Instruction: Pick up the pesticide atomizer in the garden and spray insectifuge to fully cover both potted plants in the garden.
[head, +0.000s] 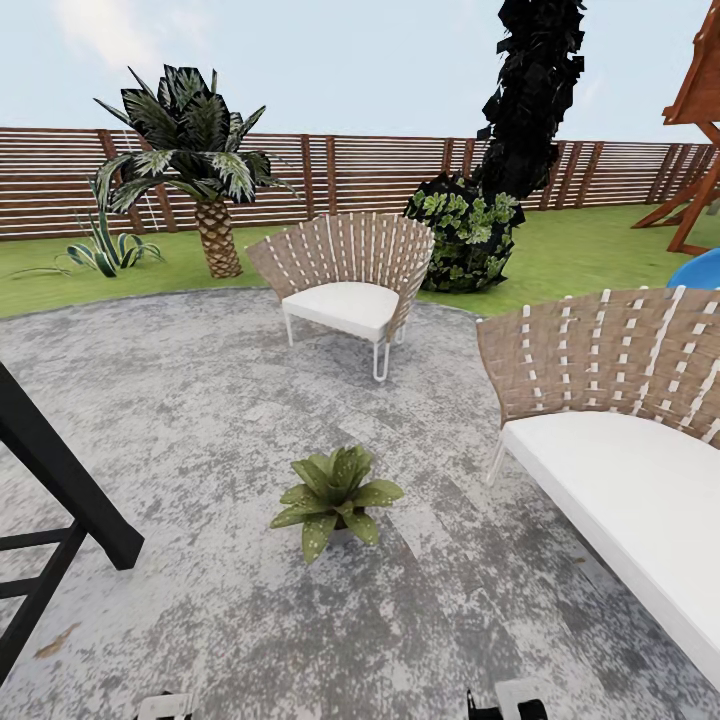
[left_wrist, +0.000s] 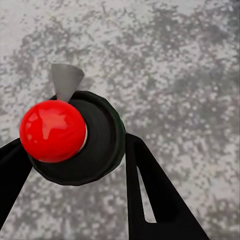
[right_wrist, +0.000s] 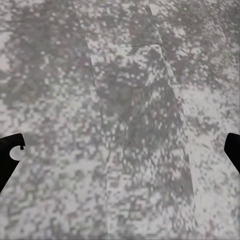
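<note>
Right at my left wrist camera sits the pesticide atomizer (left_wrist: 80, 145): a dark round body seen end-on, a glossy red ball at its front, and a pale grey cone poking out just behind it. My left gripper (left_wrist: 75, 165) has it; one black finger (left_wrist: 155, 195) lies against the body on one side and the other black finger presses in from the opposite side, so my fingers are closed around the bottle with only its width between them. Beneath it is speckled grey paving.

My head camera gives what the wrists cannot: the round grey patio (head: 200, 400) spreading out ahead, with one potted plant (head: 335, 495) standing on it near the middle, a low rosette of broad pointed green leaves whose pot is mostly hidden under the foliage. Beyond it stands a woven chair (head: 345, 285) with a white seat, and a second woven seat (head: 620, 430) is to my right. Behind are lawn, a palm (head: 195, 160), a dark leafy bush (head: 465, 235) and the brown slat fence (head: 330, 175). A black frame (head: 50, 500) crosses on my left.

My right wrist camera looks down on bare paving. My right gripper (right_wrist: 120, 150) is spread wide, its black fingertips (right_wrist: 10, 152) just at opposite edges, holding nothing.
</note>
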